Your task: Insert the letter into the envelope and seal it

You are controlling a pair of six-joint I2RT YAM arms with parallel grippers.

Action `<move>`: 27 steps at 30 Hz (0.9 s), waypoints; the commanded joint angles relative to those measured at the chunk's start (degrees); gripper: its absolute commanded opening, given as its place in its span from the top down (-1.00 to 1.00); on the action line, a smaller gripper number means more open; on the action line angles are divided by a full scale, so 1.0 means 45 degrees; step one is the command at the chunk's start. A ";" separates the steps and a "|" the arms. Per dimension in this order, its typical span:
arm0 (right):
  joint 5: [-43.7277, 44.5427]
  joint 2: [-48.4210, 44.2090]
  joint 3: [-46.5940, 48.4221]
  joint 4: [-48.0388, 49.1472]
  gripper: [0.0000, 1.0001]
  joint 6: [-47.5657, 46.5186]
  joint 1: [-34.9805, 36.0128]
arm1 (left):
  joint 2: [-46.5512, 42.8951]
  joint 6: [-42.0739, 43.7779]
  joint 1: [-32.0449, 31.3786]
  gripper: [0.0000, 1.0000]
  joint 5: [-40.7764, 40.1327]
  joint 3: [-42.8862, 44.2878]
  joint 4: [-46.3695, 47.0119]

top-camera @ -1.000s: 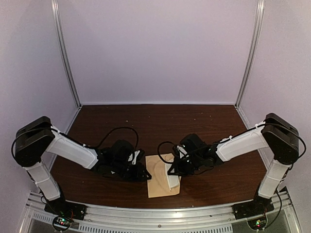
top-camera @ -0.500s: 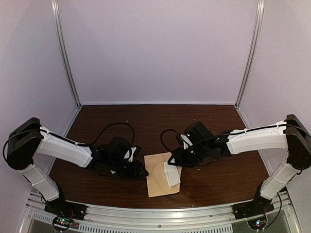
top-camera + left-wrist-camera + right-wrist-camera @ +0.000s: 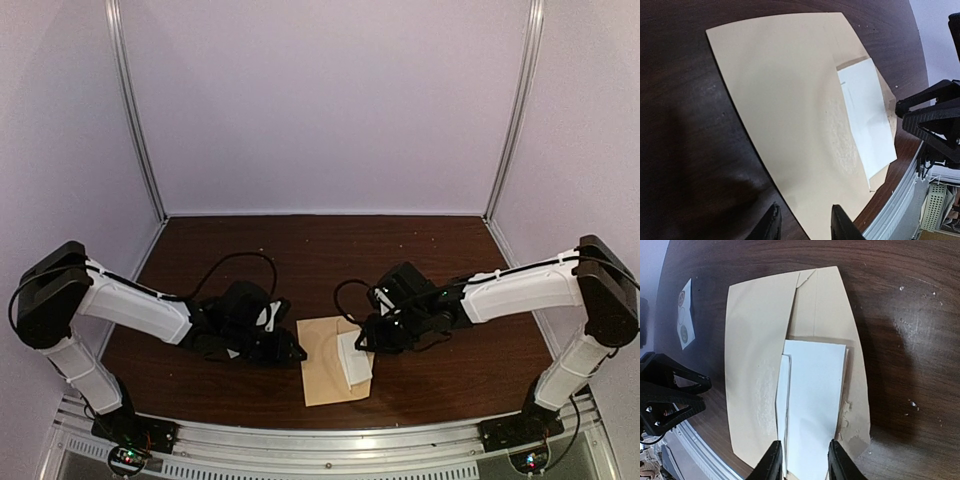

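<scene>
Envelope (image 3: 755, 350) flat, letter (image 3: 815, 390) on its right half. Left gripper (image 3: 805, 220) at left edge, narrow, empty. Right gripper (image 3: 804, 452) over letter, narrow gap.

white arm links (image 3: 140, 310), black joints (image 3: 60, 290), looping black cables (image 3: 235, 265), black fingers (image 3: 840, 226)

Looks like a robotics lab test cell to me: plain pale lilac wall panels (image 3: 320, 100) box it in on three sides, with bare aluminium corner posts (image 3: 135, 110) at 10 and 2 o'clock. Two white-and-black robot arms (image 3: 130, 305) are bolted to a slotted aluminium rail (image 3: 330, 440) at 6 o'clock, edging a dark brown wood-grain tabletop (image 3: 330, 245).
</scene>
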 commanded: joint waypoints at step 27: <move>-0.0534 0.1745 -0.0308 0.1676 0.82 0.0240 0.0233 | 0.1279 -0.0126 0.0164 0.51 0.0461 -0.0064 0.1143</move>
